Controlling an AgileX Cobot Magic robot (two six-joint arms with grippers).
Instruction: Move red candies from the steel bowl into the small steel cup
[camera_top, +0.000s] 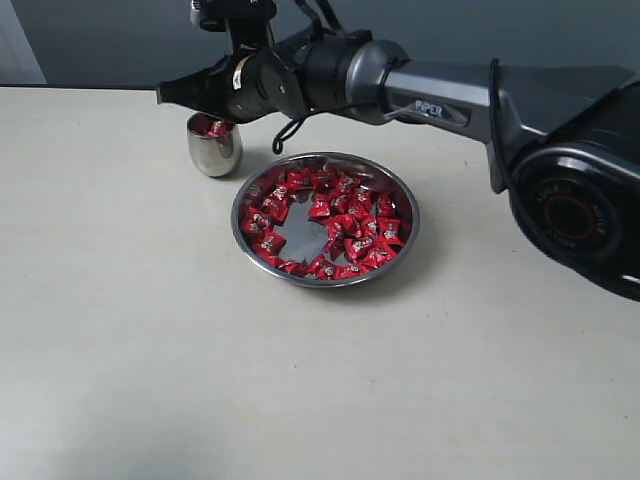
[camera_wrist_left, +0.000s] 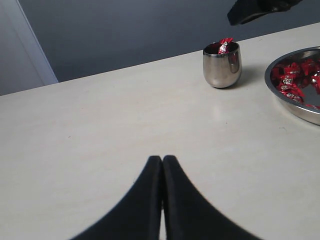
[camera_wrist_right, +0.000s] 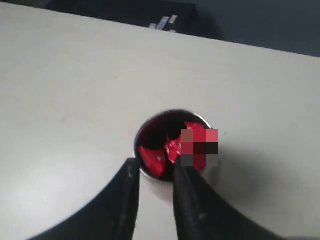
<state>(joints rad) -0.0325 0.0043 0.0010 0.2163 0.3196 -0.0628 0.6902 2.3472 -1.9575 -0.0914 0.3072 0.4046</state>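
The steel bowl (camera_top: 330, 284) sits mid-table, with many red candies (camera_top: 350, 235) spread around its floor. To its left stands the small steel cup (camera_top: 212, 155), holding a few red candies (camera_top: 217, 128) up to its rim. My right gripper (camera_top: 172, 94) reaches across and hangs just above the cup. In the right wrist view this gripper (camera_wrist_right: 156, 169) is open, nothing between its fingers, with the cup (camera_wrist_right: 150, 121) and its candies (camera_wrist_right: 152, 157) directly below. My left gripper (camera_wrist_left: 162, 159) is shut and empty, high over bare table, well away from the cup (camera_wrist_left: 222, 67).
The pale table (camera_top: 150, 350) stretches wide around bowl and cup. The right arm (camera_top: 430, 100) spans above the bowl's far side. A dark wall runs behind the table's back edge. The bowl's rim (camera_wrist_left: 295, 107) shows at the edge of the left wrist view.
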